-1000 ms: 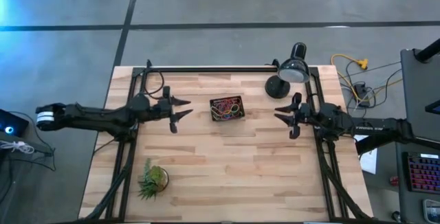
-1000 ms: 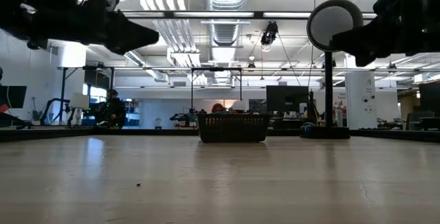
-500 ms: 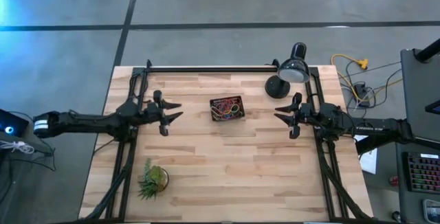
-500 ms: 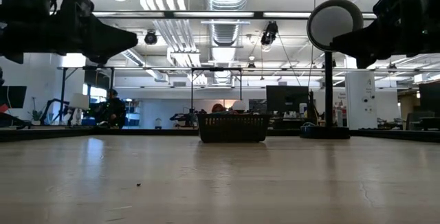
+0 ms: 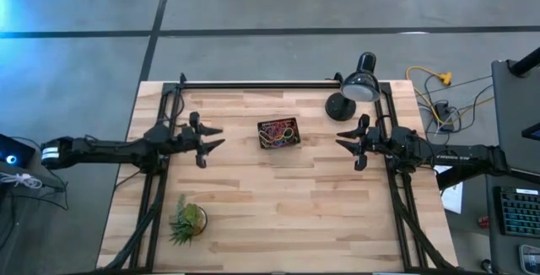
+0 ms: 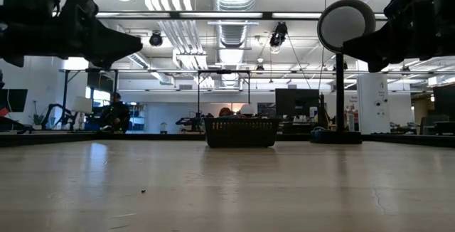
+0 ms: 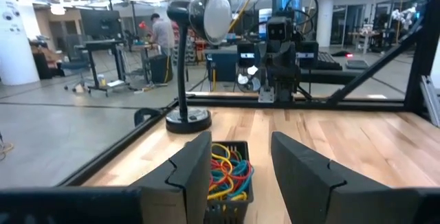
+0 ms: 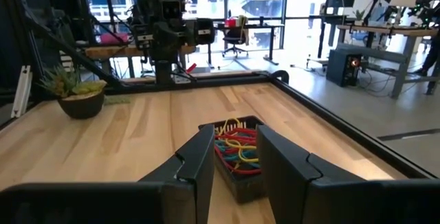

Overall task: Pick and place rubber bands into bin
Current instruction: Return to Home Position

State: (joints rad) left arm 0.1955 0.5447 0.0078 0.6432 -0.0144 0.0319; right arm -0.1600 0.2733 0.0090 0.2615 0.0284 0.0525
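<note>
1. Closest in, from the right wrist view: the right tool (image 5: 339, 140) hangs over the right side of the desk (image 5: 295, 207), fingers spread with nothing between them.
2. Just past it sits the bin (image 8: 237, 183), on the desk toward the far middle, between the two arms. Every one of the rubber bands (image 8: 237, 148) I can see is heaped inside it.
3. Handling guess: these are featherweight, floppy and stretchy, and they tangle. Pinch one strand where a loop arches up off the pile, not flat on the heap. Otherwise I'd expect a clump to come along. They're grippy rubber, so slipping shouldn't be the issue, and they won't break.
4. Looks: thin loops in red, yellow, blue and green, knotted into a bright mound that pokes slightly above the black slotted walls.
5. Further across, the left tool (image 5: 221, 135) hovers on the left side, also partly open and empty, aimed at the bin.
6. Way back: a black lamp (image 5: 354, 89) at the far right corner and a spiky plant (image 5: 187, 218) near the left front.
</note>
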